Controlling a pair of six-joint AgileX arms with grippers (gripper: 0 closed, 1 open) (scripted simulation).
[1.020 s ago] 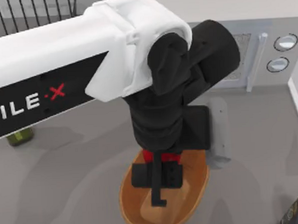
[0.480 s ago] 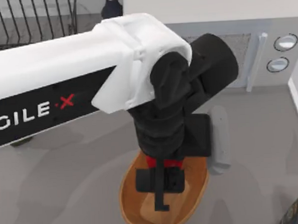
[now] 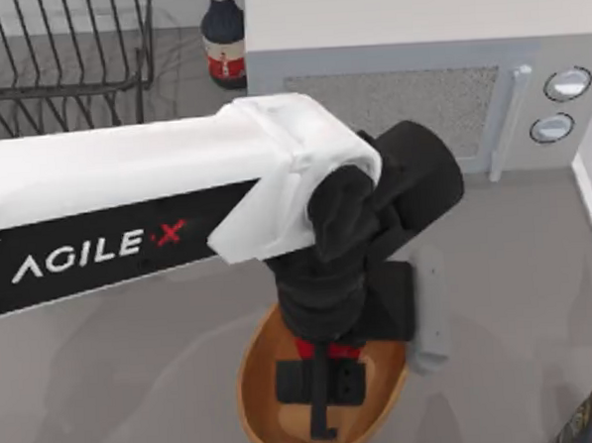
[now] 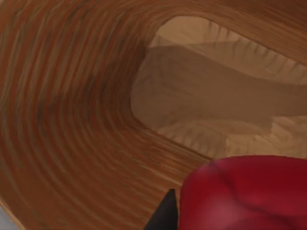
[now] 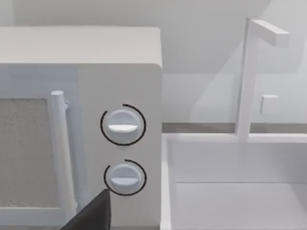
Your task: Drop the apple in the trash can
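The left hand [image 3: 322, 404] is clamped on the apple [image 3: 328, 350], low inside the trash can [image 3: 253, 387], ready for release.

A grey surface [image 3: 106, 390] is lying under even light. A white microwave [image 3: 397, 67] is standing at 12 o'clock, a wire rack [image 3: 59, 55] at 10, a white sink [image 5: 235, 182] at 3.

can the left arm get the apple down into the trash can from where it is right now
Probably yes. The left gripper hangs over the trash can with the apple between its fingers, and the left wrist view shows only open ribbed wall and bare bottom below it.
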